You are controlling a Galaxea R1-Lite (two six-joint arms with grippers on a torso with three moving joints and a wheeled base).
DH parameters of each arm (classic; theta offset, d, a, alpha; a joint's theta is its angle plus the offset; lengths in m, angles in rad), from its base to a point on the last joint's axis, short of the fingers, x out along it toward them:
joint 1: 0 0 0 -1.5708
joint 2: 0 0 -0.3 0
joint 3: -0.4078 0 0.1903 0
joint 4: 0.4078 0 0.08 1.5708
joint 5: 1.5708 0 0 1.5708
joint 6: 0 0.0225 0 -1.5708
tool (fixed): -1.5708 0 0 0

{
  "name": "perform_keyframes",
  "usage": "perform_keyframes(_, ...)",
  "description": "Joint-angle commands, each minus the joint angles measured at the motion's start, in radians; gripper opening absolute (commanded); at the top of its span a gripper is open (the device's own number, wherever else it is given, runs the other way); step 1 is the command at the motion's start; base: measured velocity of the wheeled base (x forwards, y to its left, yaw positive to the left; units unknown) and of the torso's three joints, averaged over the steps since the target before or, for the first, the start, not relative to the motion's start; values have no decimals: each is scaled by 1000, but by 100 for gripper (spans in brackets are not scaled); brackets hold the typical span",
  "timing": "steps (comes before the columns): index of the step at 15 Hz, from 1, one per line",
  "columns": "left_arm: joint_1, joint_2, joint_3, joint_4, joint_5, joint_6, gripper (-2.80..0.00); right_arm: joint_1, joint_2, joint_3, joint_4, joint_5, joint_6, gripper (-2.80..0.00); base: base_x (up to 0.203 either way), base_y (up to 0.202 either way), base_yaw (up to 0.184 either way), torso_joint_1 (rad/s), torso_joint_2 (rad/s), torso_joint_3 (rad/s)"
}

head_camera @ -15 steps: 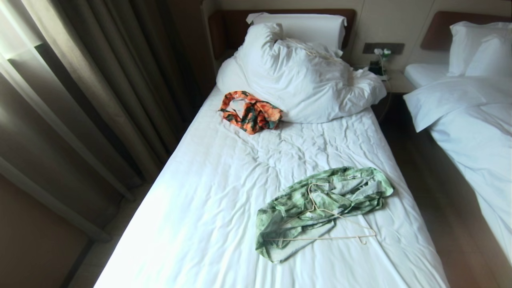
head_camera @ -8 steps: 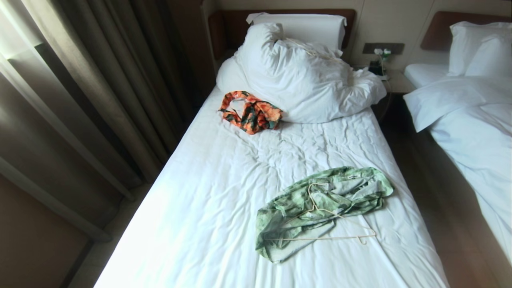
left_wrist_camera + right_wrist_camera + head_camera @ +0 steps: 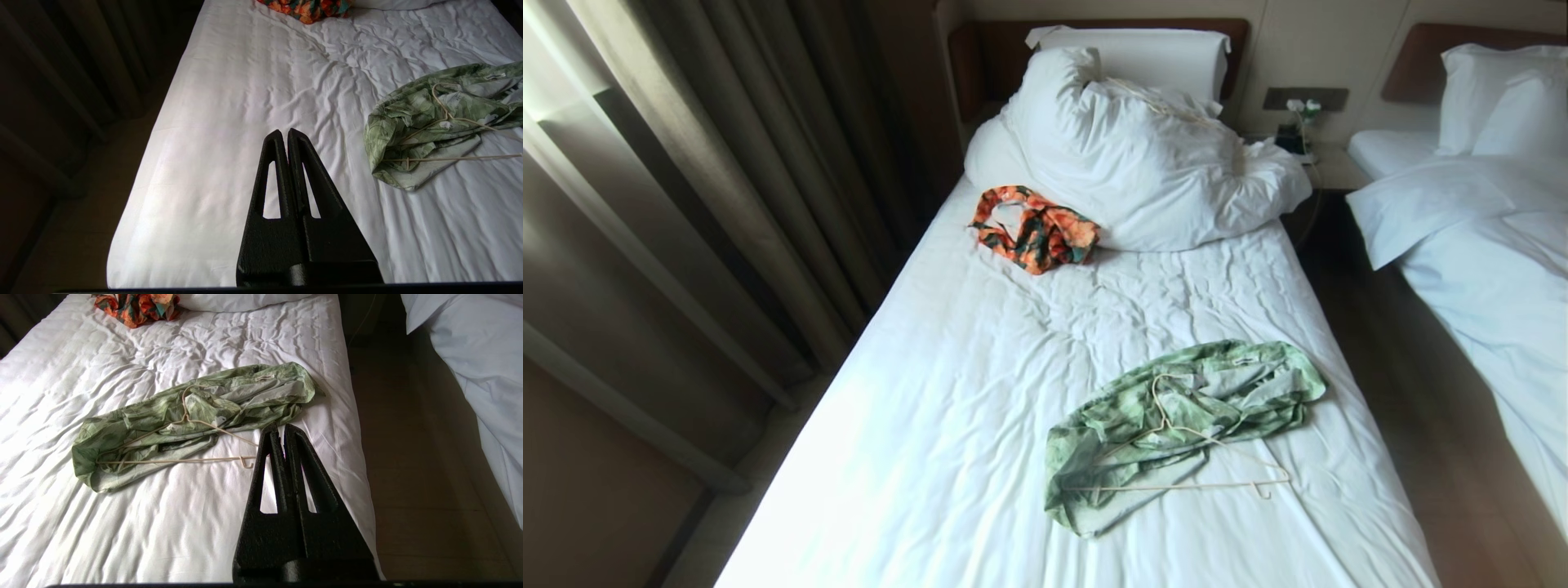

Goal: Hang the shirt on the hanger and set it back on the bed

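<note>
While both the left gripper (image 3: pixel 284 134) and right gripper (image 3: pixel 281 429) hang closed and empty, the hanger (image 3: pixel 1176 457) lies atop the shirt (image 3: pixel 1225 392).

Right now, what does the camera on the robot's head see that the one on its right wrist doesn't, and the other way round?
Only the head view shows the big white pillows, the dark wooden headboard, the curtains on the robot's left and the pillows of the other bed. Only the right wrist view shows the right gripper, shut and held above the sheet near the hanger's end. Both show the bed, the crumpled green shirt with the cream hanger lying on it, and the orange garment.
</note>
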Motion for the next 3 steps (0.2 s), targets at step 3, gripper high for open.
perform_keyframes(3, 0, 2, 0, 0, 0, 0, -280, 0, 2, 21, -1, 0, 0, -280, 0, 0, 0, 0, 0, 0)
